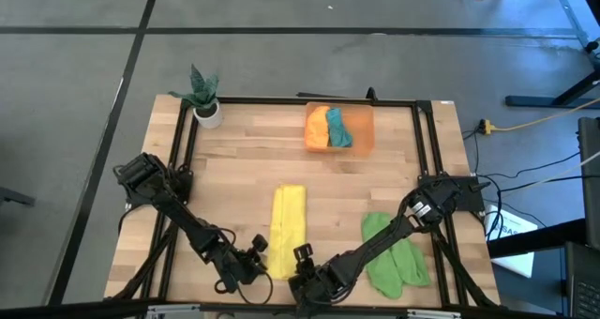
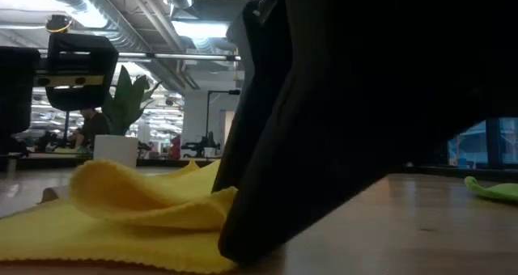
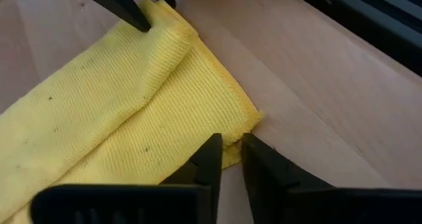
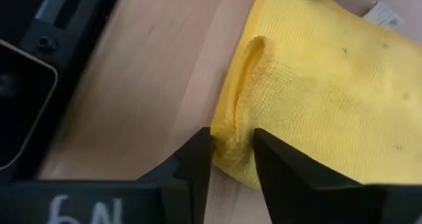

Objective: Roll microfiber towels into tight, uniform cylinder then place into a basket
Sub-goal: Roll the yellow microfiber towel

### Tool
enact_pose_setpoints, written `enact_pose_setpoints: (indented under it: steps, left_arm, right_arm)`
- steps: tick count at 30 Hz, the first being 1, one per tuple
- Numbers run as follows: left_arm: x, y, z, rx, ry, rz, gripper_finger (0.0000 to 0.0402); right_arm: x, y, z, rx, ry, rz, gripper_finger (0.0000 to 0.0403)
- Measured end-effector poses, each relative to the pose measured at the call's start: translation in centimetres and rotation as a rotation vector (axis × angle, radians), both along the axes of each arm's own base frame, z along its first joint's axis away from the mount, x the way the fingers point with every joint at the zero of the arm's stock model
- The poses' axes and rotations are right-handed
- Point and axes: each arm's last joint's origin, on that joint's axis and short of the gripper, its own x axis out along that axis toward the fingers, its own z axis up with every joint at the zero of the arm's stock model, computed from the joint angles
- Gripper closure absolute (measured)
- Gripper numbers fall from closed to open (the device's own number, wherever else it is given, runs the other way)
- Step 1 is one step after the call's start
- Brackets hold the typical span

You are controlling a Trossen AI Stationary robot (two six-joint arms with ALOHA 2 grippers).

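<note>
I see a yellow towel (image 1: 288,218) folded into a long strip on my pale, light-brown plank table (image 1: 244,174), its weave finely ribbed and flecked with tiny dark specks. A light green towel (image 1: 393,253) lies to its right. In the translucent orange basket (image 1: 365,131) at the far edge sit an orange towel (image 1: 319,129) and a teal towel (image 1: 337,128). The far-left corner has a white pot (image 1: 208,113) with a green, mottled plant (image 1: 200,85). My left gripper (image 1: 260,255) and right gripper (image 1: 302,260) are black, as is the table's frame (image 1: 281,100).
</note>
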Motion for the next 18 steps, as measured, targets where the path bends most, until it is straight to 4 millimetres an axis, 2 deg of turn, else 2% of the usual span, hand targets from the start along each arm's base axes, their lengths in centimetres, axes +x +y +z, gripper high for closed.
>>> enact_pose_setpoints:
  steps: [4,9,18]
  left_arm:
    - [0.07,0.10,-0.02,0.000,0.003,0.002,0.0393]
    - [0.11,0.15,-0.05,0.006,-0.001,0.012,0.0399]
    - [0.01,0.26,0.41,-0.051,0.014,0.074,0.0401]
  right_arm:
    - [0.06,-0.01,-0.18,0.007,0.000,-0.013,0.0329]
    - [0.12,-0.01,-0.48,0.010,0.002,-0.025,0.0389]
    - [0.15,0.02,-0.25,0.023,0.005,-0.047,0.0394]
